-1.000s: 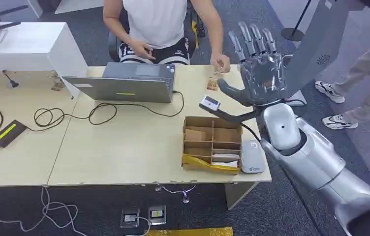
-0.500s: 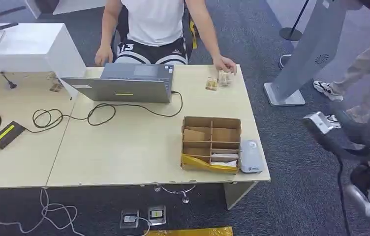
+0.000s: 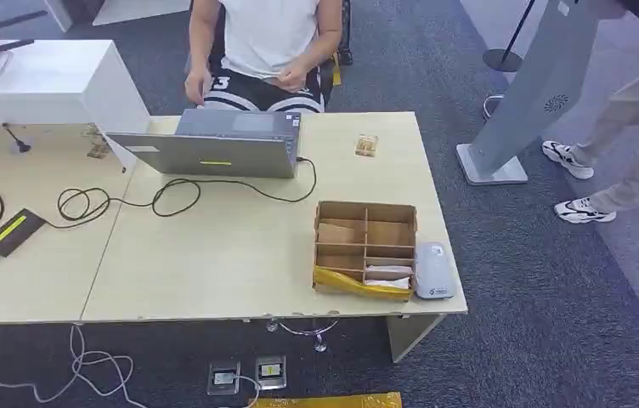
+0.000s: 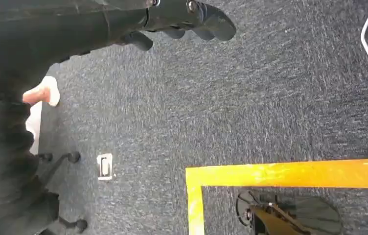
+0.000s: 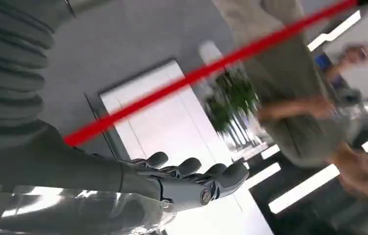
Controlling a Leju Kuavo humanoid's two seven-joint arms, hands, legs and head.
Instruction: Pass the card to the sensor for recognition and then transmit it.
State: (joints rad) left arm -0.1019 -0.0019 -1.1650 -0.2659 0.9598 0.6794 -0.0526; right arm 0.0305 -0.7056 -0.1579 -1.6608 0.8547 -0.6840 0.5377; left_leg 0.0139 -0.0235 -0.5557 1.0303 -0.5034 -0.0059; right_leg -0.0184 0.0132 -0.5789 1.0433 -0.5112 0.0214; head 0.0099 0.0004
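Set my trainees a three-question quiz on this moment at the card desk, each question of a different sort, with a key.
1. True or false: the white reader lies inside the cardboard box.
2. What does the right hand hold in the right wrist view? A: a card. B: nothing. C: a cable.
3. Which device stands on the table in front of the seated person?

Key
1. False: it lies on the table, right beside the box.
2. B: its fingers are stretched out with nothing in them.
3. The laptop.
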